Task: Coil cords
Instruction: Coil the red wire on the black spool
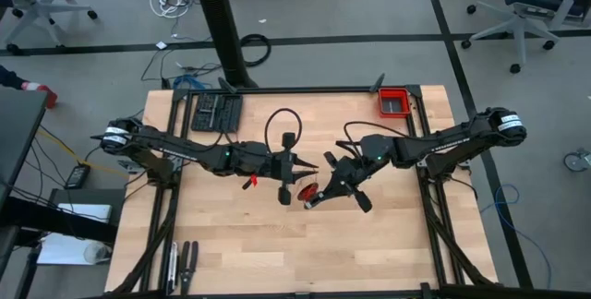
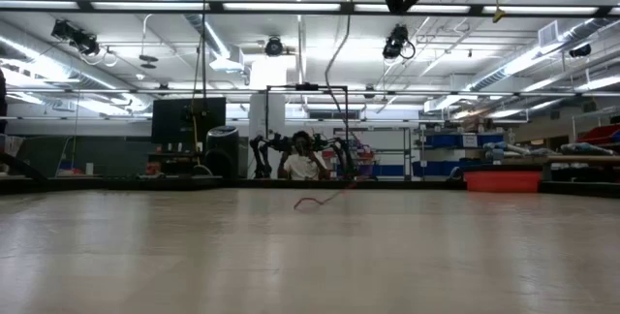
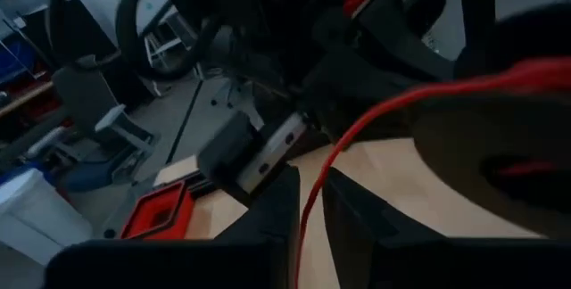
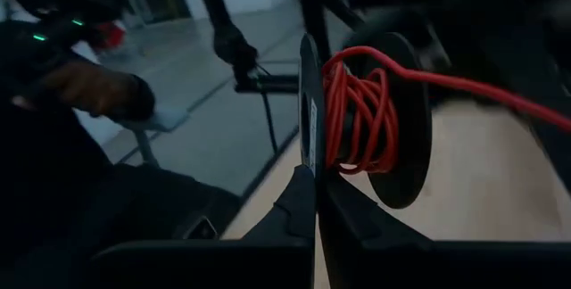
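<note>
High view puts both my arms over the middle of the wooden bench (image 1: 231, 253), reaching toward each other. My right pincer (image 1: 312, 197) is clamped on the rim of a dark spool (image 4: 393, 119), and the red cord (image 4: 357, 115) is wound in a tight bundle around that spool's core. From the bundle a single red strand runs off toward my left pincer (image 1: 284, 185), just beside the spool.

In the left wrist view the strand (image 3: 335, 160) passes down between my left fingers (image 3: 272, 209), which stand narrowly apart with the cord in the gap; whether they actually pinch it, I cannot tell. The spool's dark disc is off to the right of those fingers.

At bench height, a short red length of cord (image 2: 320, 199) shows below the spool.

Behind the spool, at the bench's back edge, sits a red bin (image 1: 393, 102). A black cable loop (image 1: 280, 125) lies behind my left pincer.
</note>
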